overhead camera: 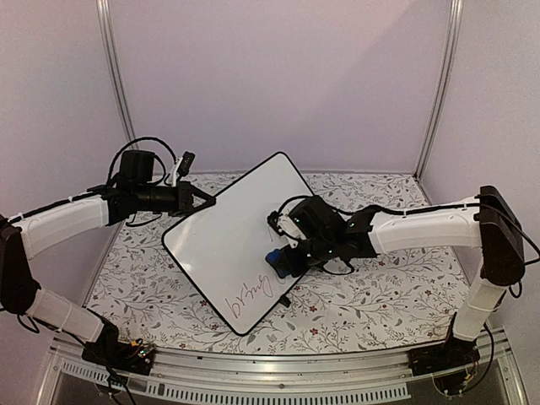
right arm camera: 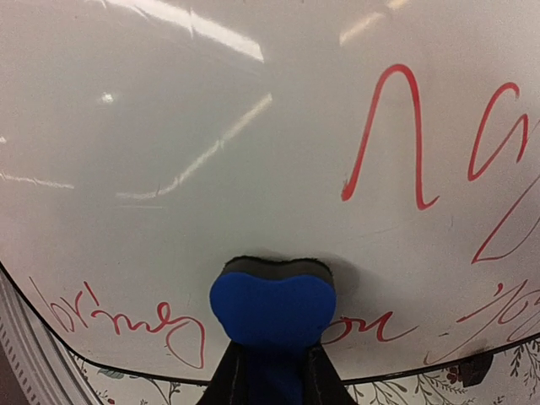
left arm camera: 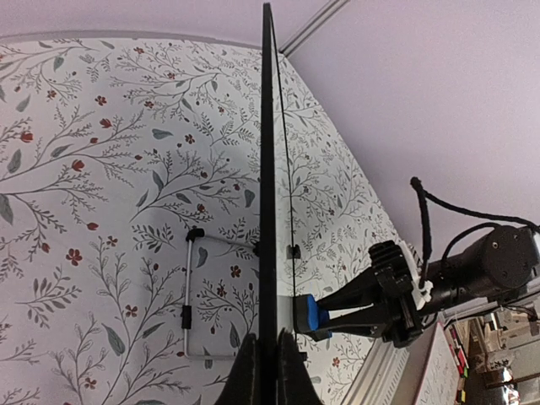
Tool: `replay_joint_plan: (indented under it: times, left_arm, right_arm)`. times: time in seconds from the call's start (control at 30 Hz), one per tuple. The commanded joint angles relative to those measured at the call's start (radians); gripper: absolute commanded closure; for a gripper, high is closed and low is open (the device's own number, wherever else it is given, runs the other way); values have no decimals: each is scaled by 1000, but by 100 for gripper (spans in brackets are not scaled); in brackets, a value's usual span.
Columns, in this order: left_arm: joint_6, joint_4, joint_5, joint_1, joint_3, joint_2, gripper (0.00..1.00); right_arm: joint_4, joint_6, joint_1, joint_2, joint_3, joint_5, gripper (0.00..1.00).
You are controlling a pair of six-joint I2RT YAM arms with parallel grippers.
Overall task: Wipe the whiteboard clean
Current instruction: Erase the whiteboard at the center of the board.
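Stiffness is what strikes me first about the large, flat white whiteboard with its thin black rim. It stands tilted over the middle of the flower-patterned table cloth, and seen edge-on from the left wrist it runs dead straight, with no bow. I judge it light and rigid, and its glossy face looks slippery, so the rim is the place to take it. That is where the left gripper has it, with both fingers shut tight across the upper-left edge. A thin wire stand shows behind the board. Whether the low corner rests on the cloth I cannot tell.

The right gripper is pinched narrow on a small blue eraser block, whose dark felt side is pressed flat against the board's face. Red handwritten marker lines run along the near end, and more show to the eraser's right in the right wrist view.

With only one edge held, a hard push could swing the board about that grip, so I would expect wiping pressure to be kept moderate.
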State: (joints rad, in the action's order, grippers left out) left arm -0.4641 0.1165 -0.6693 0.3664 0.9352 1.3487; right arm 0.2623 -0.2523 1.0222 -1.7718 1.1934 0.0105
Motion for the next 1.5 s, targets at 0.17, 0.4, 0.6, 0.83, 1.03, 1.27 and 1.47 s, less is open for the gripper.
replay_joint_plan:
  times: [0.17, 0.4, 0.6, 0.83, 1.03, 1.27, 1.47]
  left_arm:
    - [34, 24, 7, 6, 5, 1, 100]
    - [36, 24, 9, 5, 4, -1, 100]
    - [35, 23, 7, 6, 4, -2, 100]
    - [35, 23, 7, 6, 4, -1, 100]
    - [35, 24, 5, 5, 5, 0, 100]
    - [36, 23, 3, 6, 5, 3, 100]
    - [36, 23, 4, 6, 6, 3, 100]
  right_arm:
    - [116, 72, -6, 53, 172, -128, 95]
    - [149, 139, -60, 5, 326, -134, 94]
    - [144, 152, -85, -71, 372, -98, 94]
    - [133, 144, -89, -121, 361, -55, 95]
    - [127, 123, -88, -119, 300, -25, 95]
    - [122, 103, -89, -93, 223, -21, 95]
    - [111, 89, -89, -73, 164, 11, 95]
